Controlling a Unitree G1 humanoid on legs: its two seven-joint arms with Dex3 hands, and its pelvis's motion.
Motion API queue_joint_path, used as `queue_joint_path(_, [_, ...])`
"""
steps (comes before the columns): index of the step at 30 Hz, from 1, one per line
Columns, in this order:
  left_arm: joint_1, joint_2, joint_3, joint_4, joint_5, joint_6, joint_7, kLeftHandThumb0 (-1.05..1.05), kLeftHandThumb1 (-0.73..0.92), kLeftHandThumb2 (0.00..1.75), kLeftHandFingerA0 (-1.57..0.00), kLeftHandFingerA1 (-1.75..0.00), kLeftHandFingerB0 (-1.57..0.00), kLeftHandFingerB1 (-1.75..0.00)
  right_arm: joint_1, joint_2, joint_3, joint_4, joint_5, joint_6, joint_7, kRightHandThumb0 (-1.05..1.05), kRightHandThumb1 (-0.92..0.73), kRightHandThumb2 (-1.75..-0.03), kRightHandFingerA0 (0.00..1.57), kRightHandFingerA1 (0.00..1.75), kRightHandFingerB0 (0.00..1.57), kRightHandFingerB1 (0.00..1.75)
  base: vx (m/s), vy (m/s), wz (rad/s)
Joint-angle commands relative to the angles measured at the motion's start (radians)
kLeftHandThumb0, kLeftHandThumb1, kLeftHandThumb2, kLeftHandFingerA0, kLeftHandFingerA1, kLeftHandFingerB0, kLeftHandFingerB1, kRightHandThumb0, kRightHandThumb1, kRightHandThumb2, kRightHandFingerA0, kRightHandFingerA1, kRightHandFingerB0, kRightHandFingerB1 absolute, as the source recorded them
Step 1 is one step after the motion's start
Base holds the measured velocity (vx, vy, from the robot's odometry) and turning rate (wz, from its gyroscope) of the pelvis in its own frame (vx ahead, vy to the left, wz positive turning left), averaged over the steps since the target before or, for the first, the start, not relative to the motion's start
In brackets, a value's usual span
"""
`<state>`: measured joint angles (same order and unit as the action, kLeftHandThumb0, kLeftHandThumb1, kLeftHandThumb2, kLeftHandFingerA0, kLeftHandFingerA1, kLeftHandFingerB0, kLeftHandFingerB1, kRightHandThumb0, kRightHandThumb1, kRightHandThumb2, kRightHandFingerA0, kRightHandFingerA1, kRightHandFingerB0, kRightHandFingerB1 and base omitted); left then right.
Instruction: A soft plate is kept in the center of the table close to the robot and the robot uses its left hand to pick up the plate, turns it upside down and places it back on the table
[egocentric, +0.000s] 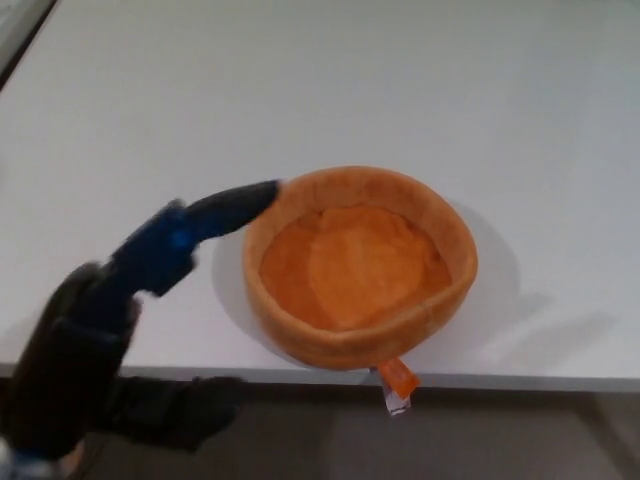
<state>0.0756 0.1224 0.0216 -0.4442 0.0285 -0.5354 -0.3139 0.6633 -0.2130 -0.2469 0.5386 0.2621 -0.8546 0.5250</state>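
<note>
The soft orange plate (358, 265) sits right side up, bowl-like with a raised rim, on the white table (320, 100) near its front edge. An orange and white tag (398, 385) hangs from it over the edge. My left hand (130, 320) rises from the lower left, open. One long finger (225, 208) stretches out and its tip reaches the plate's left rim. The thumb (170, 410) sits low, below the table's edge. Nothing is held. My right hand does not show.
The table's front edge (500, 380) runs across the bottom of the picture, with dark floor below it. A dark strip shows at the far left corner (20, 40).
</note>
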Motion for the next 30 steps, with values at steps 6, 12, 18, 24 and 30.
queue_joint_path(6, [-0.125, 0.046, -0.073, 0.103, 0.301, 0.093, 0.041, -0.88, 0.84, 0.66, -0.24, -0.34, -0.24, -0.28, -0.012, -0.001, -0.001, -0.003, 0.002, 0.011, -0.007, -0.77, -0.81, -0.65, 0.47, 0.36, 0.38, 0.34, 0.00, 0.000, 0.00])
queue_joint_path(12, [-0.150, 0.073, -0.112, 0.175, 0.399, 0.081, 0.063, -0.84, 0.82, 0.66, -0.28, -0.34, -0.25, -0.29, 0.005, 0.002, 0.001, -0.043, 0.001, 0.023, -0.013, -0.76, -0.82, -0.66, 0.46, 0.37, 0.37, 0.34, 0.00, 0.000, 0.00])
queue_joint_path(18, [-0.235, 0.141, -0.151, 0.285, 0.502, 0.070, 0.076, -0.85, 0.80, 0.65, -0.26, -0.33, -0.23, -0.29, -0.009, 0.001, -0.001, -0.015, 0.009, 0.016, 0.000, -0.74, -0.81, -0.66, 0.47, 0.36, 0.38, 0.33, 0.00, 0.000, 0.00])
queue_joint_path(24, [-0.354, 0.186, -0.187, 0.381, 0.582, 0.137, 0.072, -0.86, 0.77, 0.64, -0.26, -0.32, -0.23, -0.29, 0.003, 0.006, 0.004, -0.039, 0.006, 0.030, -0.006, -0.76, -0.82, -0.66, 0.48, 0.37, 0.38, 0.34, 0.00, 0.000, 0.00])
queue_joint_path(30, [-0.469, 0.181, -0.263, 0.459, 0.656, 0.207, 0.064, -0.90, 0.77, 0.64, -0.26, -0.34, -0.24, -0.28, -0.004, -0.003, -0.003, -0.043, -0.014, 0.021, -0.018, -0.76, -0.82, -0.66, 0.51, 0.37, 0.39, 0.34, 0.00, 0.000, 0.00])
